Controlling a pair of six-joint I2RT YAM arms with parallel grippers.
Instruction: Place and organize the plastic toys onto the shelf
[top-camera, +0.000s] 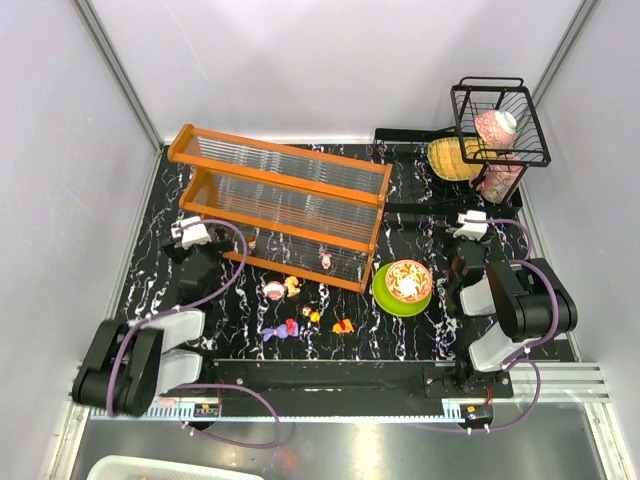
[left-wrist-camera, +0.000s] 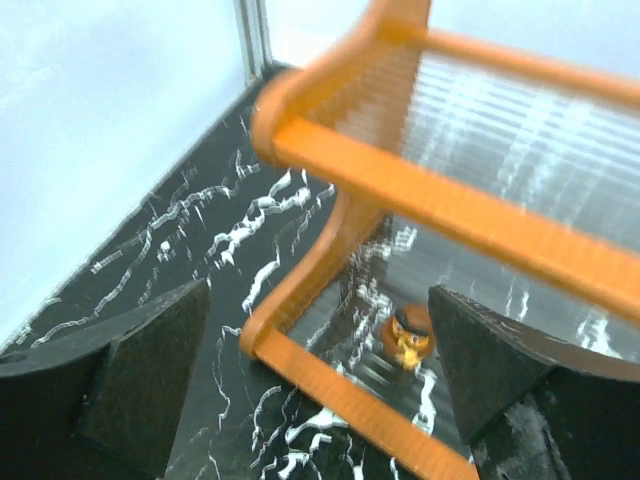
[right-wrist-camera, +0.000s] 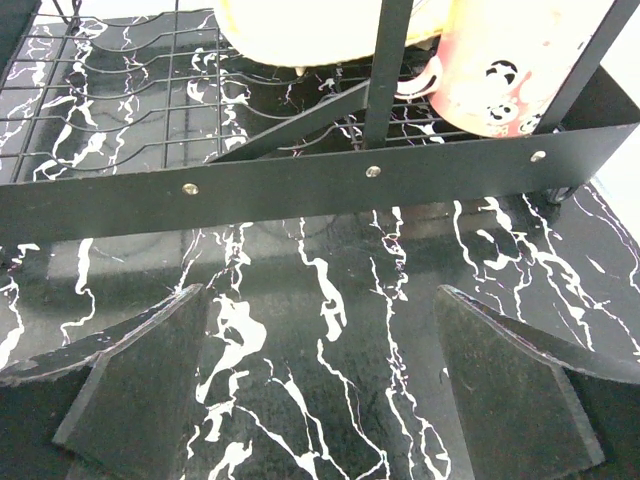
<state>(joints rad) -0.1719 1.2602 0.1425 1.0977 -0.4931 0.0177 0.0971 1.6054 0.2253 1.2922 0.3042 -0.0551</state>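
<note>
We see both pincers spread wide and empty. The left pincer (top-camera: 190, 234) is just beside the left end of the orange shelf (top-camera: 285, 205), and the right pincer (top-camera: 472, 223) is near the black wire basket (top-camera: 500, 125). Most plastic toys (top-camera: 273, 290) lie scattered on the table (top-camera: 400, 342) in front of the shelf, left of the green plate (top-camera: 385, 298). An orange figurine (left-wrist-camera: 408, 335) shows through the lower clear panel.

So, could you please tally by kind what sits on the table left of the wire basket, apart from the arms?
Plastic toys: 7, as far as I can make out
Shelf: 1
Green plate: 1
Patterned bowl: 1
Total: 10
</note>
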